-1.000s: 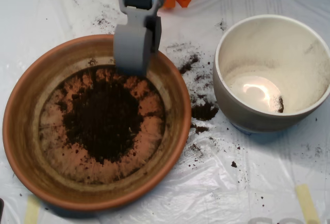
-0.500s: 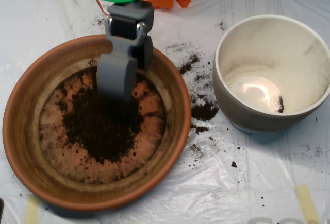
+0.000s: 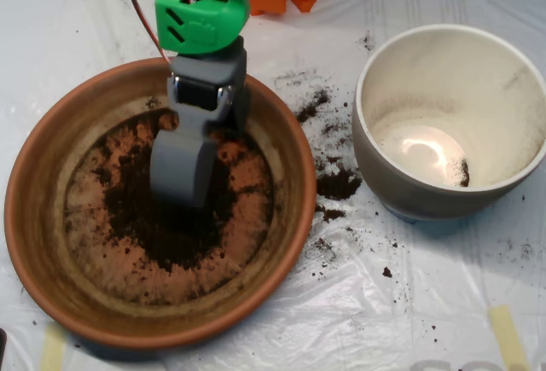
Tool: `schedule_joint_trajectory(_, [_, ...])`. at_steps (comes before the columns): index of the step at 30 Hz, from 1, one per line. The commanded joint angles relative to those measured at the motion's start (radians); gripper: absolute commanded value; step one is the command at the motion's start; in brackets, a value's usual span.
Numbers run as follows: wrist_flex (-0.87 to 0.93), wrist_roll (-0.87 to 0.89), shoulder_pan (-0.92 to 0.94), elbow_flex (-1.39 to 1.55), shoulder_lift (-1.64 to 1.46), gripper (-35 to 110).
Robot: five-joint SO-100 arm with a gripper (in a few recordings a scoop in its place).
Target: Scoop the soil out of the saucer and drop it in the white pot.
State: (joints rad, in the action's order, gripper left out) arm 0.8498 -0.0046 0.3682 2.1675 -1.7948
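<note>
The grey scoop (image 3: 181,182) sits down in the soil (image 3: 175,217) at the middle of the terracotta saucer (image 3: 51,252). The white pot (image 3: 450,119) stands to the right.

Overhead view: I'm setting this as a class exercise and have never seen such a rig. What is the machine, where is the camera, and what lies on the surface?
The camera looks straight down on a table covered in plastic sheeting. The green and grey machine is a small robot arm; its hand is a grey scoop, here down over the soil in the saucer, a wide terracotta dish. At right stands the white pot, nearly empty apart from a few crumbs. Spilled soil crumbs lie on the sheeting between dish and pot.
</note>
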Motion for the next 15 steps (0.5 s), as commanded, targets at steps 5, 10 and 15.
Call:
schedule_joint_trajectory(5, [0.046, -0.023, -0.015, -0.212, 0.15, 42])
schedule_joint_trajectory(10, [0.081, -0.061, -0.028, -0.321, 0.29, 45])
schedule_joint_trajectory(15, [0.268, -0.086, -0.018, -0.589, 0.494, 45])
